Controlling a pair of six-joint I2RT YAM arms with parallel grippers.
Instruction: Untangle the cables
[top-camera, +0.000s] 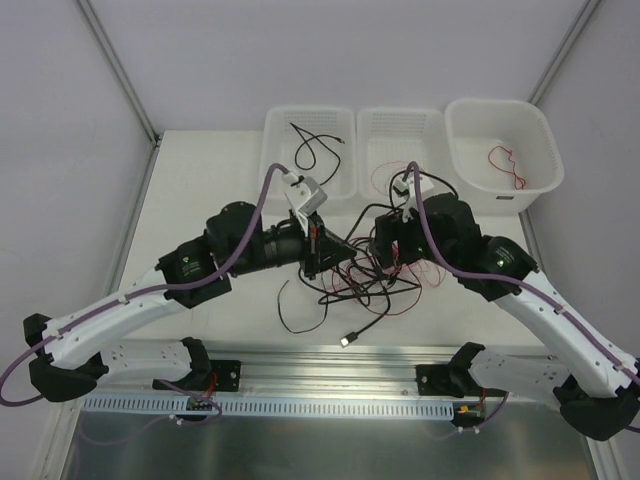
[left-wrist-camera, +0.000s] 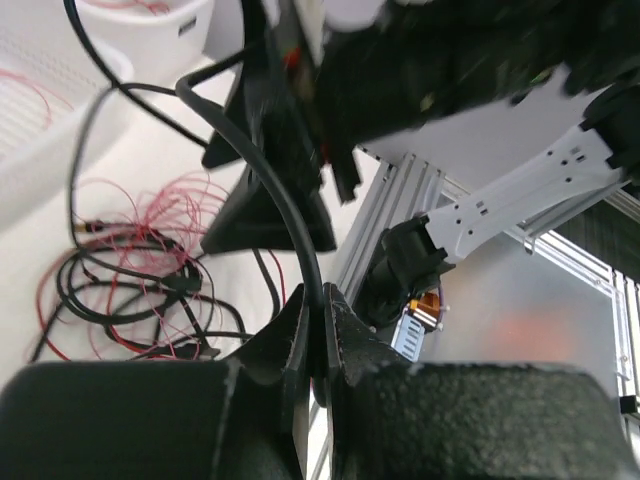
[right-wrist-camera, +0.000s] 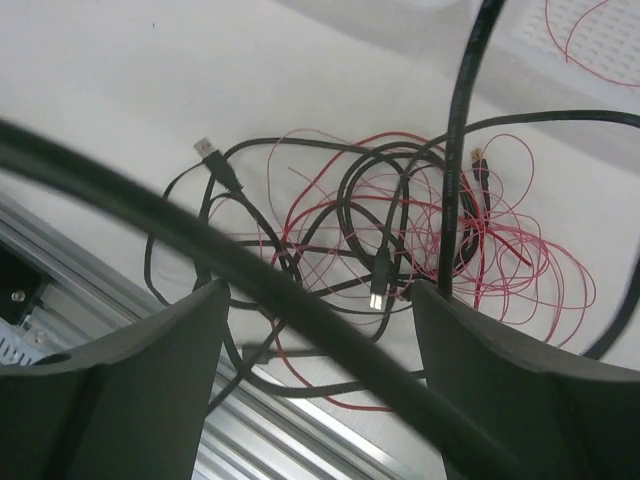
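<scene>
Cables (top-camera: 372, 278): black cords and thin red wires heaped on the bench (top-camera: 200, 200), just on the near side of the middle basket (top-camera: 400, 112).
Left hand (left-wrist-camera: 315, 305): clenched on a black cable (left-wrist-camera: 312, 270), near-left of that basket.
Right hand (right-wrist-camera: 320, 330): released, fingers wide apart above the heap.

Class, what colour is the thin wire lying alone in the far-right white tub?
The wire is red, clearest in the top external view.
</scene>
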